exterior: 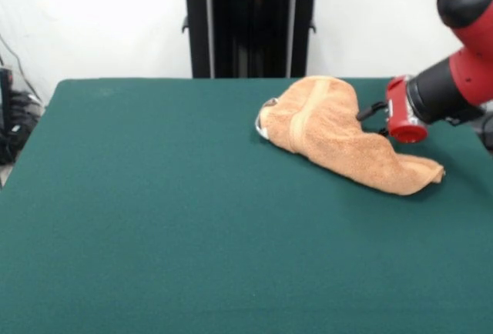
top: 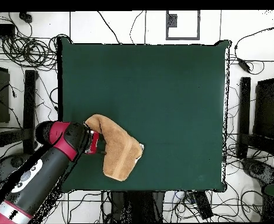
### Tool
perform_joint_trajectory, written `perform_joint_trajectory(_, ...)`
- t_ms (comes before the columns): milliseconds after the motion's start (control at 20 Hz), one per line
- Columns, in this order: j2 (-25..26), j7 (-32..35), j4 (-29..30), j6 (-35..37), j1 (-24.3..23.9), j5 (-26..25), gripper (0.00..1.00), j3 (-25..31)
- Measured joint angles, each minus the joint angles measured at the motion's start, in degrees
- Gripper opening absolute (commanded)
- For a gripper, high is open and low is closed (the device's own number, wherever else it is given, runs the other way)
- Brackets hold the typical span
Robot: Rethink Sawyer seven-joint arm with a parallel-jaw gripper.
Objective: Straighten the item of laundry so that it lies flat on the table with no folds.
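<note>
while the towel (exterior: 339, 130) lies bunched and folded on the green counter (exterior: 154, 218), the claw (exterior: 368, 112) sits open beside it.

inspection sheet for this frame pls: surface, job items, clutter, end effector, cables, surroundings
Surface: table covered in dark green cloth, mostly bare.
Job's things: orange-tan towel bunched and folded over itself, not flat; a woven band shows along the fold, a pale tag or edge at one end; lies near the table's edge on the pedestal side.
Clutter: nothing seen on the table.
Grippers: end effector at the towel's side, open.
Cables: many loose cables on the floor around the table, none on it.
Surroundings: black pedestal, white wall, dark equipment beside the table.
</note>
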Motion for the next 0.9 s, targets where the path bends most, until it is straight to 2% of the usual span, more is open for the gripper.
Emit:
perform_joint_trajectory(600, 0.37, 0.0, -0.31, -0.07, 0.02, -0.05, 1.0, -0.31)
perform_joint_trajectory(850, -2.28, -0.01, 1.5, -1.91, -1.28, -0.07, 1.0, 2.52)
perform_joint_trajectory(900, -4.33, -0.01, 3.04, -3.64, -2.35, -0.2, 1.0, 4.66)
